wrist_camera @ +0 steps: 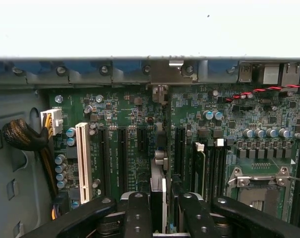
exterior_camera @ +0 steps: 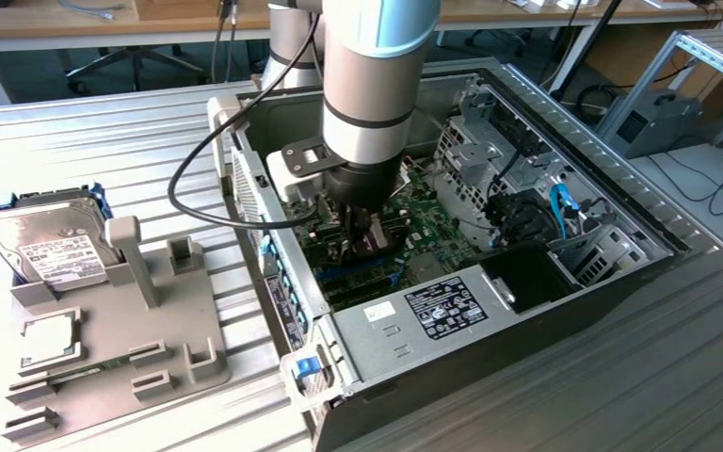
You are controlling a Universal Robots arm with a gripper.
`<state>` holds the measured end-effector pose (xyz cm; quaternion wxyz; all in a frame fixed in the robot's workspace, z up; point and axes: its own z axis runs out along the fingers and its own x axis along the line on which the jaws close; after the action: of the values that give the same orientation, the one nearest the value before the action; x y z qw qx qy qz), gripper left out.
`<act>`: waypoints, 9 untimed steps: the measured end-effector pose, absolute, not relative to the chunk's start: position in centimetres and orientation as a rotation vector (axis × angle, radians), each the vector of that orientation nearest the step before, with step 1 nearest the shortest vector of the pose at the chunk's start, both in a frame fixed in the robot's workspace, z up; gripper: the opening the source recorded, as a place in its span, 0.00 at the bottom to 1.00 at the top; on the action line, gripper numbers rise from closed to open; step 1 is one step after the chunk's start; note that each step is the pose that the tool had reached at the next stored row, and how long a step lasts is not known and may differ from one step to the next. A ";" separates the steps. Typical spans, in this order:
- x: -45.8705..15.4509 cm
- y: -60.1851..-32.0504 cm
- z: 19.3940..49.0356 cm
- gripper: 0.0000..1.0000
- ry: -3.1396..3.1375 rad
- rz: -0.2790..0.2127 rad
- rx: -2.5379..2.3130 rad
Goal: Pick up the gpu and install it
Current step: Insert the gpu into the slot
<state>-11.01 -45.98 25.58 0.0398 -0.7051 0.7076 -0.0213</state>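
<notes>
Deep inside the open computer case [exterior_camera: 488, 188], the gripper [exterior_camera: 364, 247] is reaching down over the green motherboard [wrist_camera: 135, 129], its two black fingers [wrist_camera: 137, 213] closing narrowly on the gpu [wrist_camera: 159, 191] and pinching its thin edge between them. Seen edge-on in the wrist view, the gpu is standing upright over the motherboard, lining up with the dark expansion slots just beside the white slot [wrist_camera: 82, 161], its metal bracket end pointing toward the case's rear wall. Outside the case, toward the exterior view's left, a silver hard drive [exterior_camera: 45, 240] is sitting in a grey holder tray [exterior_camera: 199, 363].
</notes>
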 end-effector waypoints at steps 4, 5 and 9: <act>-11.0 -46.0 25.6 0.26 2.169 -0.065 -2.161; -11.0 -46.0 25.6 0.26 2.169 -0.065 -2.161; -11.0 -46.0 25.5 0.26 2.168 -0.065 -2.161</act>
<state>-11.01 -45.97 25.54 0.0399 -0.7051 0.7076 -0.0213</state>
